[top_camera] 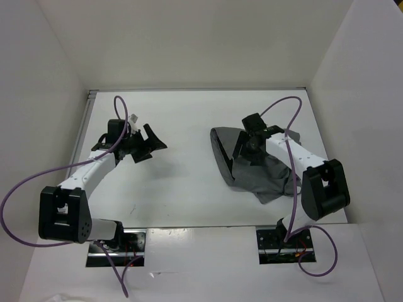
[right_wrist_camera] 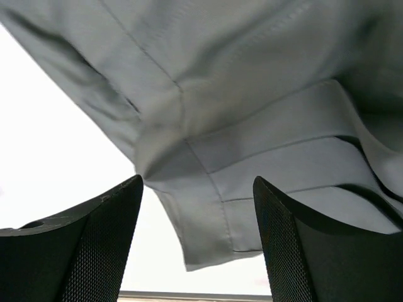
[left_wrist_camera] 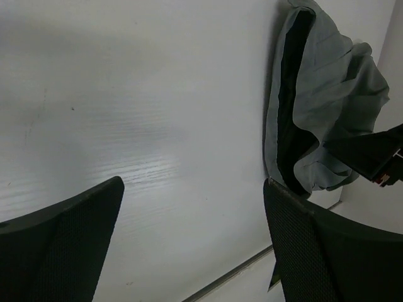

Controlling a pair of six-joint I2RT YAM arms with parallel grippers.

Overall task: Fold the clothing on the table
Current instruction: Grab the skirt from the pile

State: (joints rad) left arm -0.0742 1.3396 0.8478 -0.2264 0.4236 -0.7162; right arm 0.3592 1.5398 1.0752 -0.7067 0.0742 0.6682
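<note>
The left gripper (left_wrist_camera: 193, 182) fills the bottom of the frame; its two black, mesh-textured fingers (left_wrist_camera: 63, 251) stand wide apart at lower left and lower right, with nothing between them; behind them spreads the flat white tabletop (left_wrist_camera: 126, 94), faintly grained; at upper right lies the mid-grey pleated fabric skirt (left_wrist_camera: 334, 88), bunched, with a dark opening gaping along its left side; a black angular machine part (left_wrist_camera: 368, 151) overlaps the cloth at the right edge; the tabletop's edge runs diagonally at lower centre.
</note>
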